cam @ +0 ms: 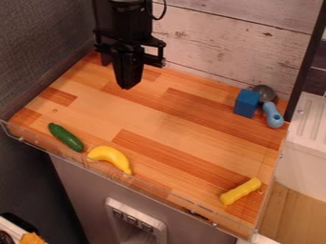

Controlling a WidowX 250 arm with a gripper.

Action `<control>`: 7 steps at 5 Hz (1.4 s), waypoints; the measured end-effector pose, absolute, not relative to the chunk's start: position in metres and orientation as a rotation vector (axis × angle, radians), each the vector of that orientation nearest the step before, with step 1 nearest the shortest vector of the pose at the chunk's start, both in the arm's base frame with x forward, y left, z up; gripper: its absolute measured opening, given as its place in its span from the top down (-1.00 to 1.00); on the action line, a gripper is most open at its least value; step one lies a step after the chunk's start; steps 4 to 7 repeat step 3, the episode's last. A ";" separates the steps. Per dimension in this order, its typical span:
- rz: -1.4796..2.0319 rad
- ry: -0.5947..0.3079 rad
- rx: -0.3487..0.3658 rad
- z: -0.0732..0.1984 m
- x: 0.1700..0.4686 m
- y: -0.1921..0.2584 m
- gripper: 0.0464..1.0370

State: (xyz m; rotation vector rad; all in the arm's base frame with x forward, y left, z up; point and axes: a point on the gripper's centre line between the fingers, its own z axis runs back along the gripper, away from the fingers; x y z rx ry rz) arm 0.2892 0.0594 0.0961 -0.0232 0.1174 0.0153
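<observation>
While the black gripper (128,88) hung over the far left part of the wooden counter (185,114), the nearest stuff was a green cucumber (66,137) and a yellow banana (110,157) just beside it, both by the clear front rim (149,191). Honestly couldn't tell if the jaws were wide or narrow. A yellow stick (240,191) lay near right. Further back, a blue block (246,103) partly hid a blue-handled pizza cutter (273,115). Markings on the front panel's buttons (132,219) were too small to read, and the top edge cut off the arm (123,21).
</observation>
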 end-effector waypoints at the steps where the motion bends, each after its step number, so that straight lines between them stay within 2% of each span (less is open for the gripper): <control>1: 0.106 0.129 -0.031 0.096 0.300 0.066 0.97; 2: 0.299 0.130 -0.035 0.096 0.319 0.091 0.89; 3: 0.514 0.127 -0.039 0.096 0.337 0.113 0.56; 7: 0.514 0.127 -0.039 0.096 0.337 0.113 0.56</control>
